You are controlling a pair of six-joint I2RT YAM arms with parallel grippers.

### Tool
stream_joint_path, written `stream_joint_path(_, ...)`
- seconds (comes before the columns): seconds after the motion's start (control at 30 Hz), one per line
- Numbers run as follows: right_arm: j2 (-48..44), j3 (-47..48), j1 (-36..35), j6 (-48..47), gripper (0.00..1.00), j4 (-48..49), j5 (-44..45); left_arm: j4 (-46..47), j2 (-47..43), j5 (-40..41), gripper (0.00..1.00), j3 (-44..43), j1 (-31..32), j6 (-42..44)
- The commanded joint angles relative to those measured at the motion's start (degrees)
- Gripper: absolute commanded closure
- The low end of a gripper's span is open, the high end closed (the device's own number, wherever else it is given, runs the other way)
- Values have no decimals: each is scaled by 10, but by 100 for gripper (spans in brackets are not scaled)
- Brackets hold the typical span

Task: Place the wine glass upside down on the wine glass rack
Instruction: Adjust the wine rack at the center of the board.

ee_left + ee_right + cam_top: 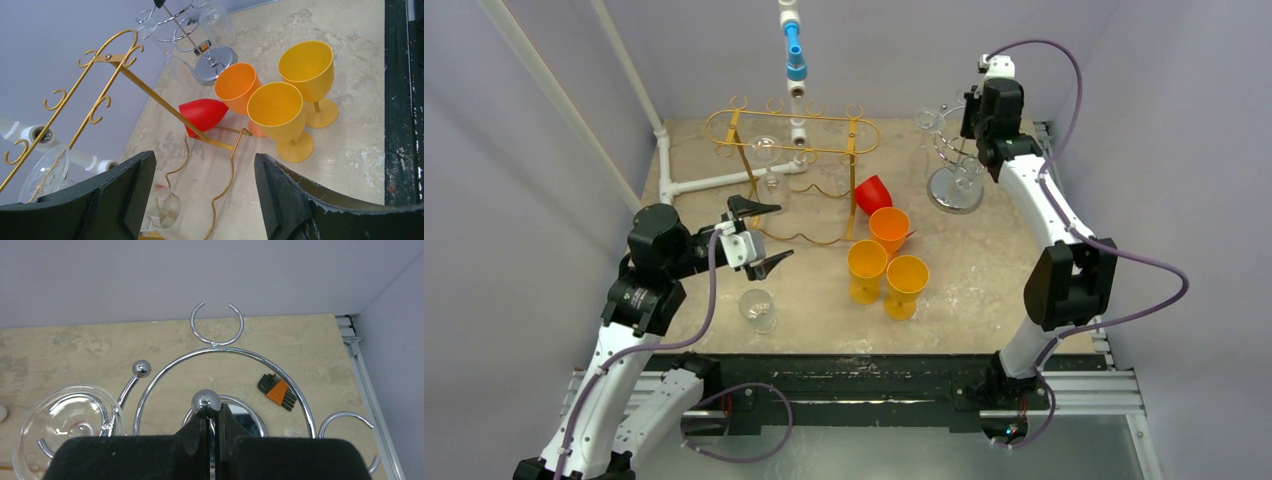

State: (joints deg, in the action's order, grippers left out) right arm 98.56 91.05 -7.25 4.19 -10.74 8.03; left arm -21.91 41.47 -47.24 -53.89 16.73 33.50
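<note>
Left gripper (774, 235) hangs wide open before the gold rack (794, 135). The wine glass (757, 308) stands upright just nearer the bases, closest to that arm. Right gripper (212, 422) is clamped on the chrome rack (954, 192), right of the gold rack.

Beige marbled table (984, 290) is carrying a gold wire rack (852, 175) standing at back centre-left, with a white pipe frame (714, 183) lying beside it. A chrome rack (954, 190) is standing back right, and a hex key set (277, 391) is lying near its base. A red cup (873, 193) is lying on its side. An orange goblet (889, 228) and two yellow goblets (866, 268) (906, 283) are standing clustered mid-table. A clear glass (757, 308) is standing upright front left.
</note>
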Motion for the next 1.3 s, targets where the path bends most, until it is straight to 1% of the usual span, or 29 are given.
stream_joint_path(0.0,-39,17,-38,81,100,0,129,13,-8,0,23,-22,-2,-16)
stream_joint_path(0.13,-36,34,-42,120,100,-21,171,11,-11,0,23,-23,-2,-15)
stream_joint_path(0.3,-14,62,-43,121,100,-40,151,10,-12,0,23,-22,-2,-14)
stream_joint_path(0.4,-2,84,-45,129,100,-64,173,10,-14,0,23,-19,-2,-13)
stream_joint_path(0.53,-3,76,-61,147,100,-59,227,19,-12,-3,23,-13,-2,-20)
stream_joint_path(0.63,2,74,-67,154,99,-54,214,22,-11,-3,23,-13,-2,-25)
stream_joint_path(0.67,3,76,-67,151,92,-54,204,21,-12,-2,23,-15,-2,-25)
stream_joint_path(0.73,-1,77,-65,143,70,-59,170,16,-14,0,23,-14,-2,-21)
stream_joint_path(0.8,-10,75,-61,111,54,-61,153,12,-17,2,23,-14,-2,-19)
stream_joint_path(0.83,-15,73,-59,95,43,-61,139,10,-17,2,23,-13,-2,-19)
stream_joint_path(0.9,-27,68,-50,58,29,-64,98,10,-18,1,23,-11,-2,-18)
stream_joint_path(0.93,-32,63,-42,42,24,-65,73,11,-18,1,23,-11,-2,-19)
stream_joint_path(1.03,-49,47,-1,3,16,-69,-37,14,-16,-1,23,-10,-2,-24)
stream_joint_path(1.07,-53,38,14,-8,15,-67,-100,15,-16,-2,23,-11,-2,-25)
stream_joint_path(1.13,-59,26,44,-29,17,-62,-188,18,-14,-2,23,-11,-2,-26)
stream_joint_path(1.17,-64,16,51,-38,18,-54,-212,18,-14,-2,23,-12,-2,-26)
stream_joint_path(1.27,-71,-2,54,-85,21,-39,-228,18,-10,-3,23,-15,-2,-27)
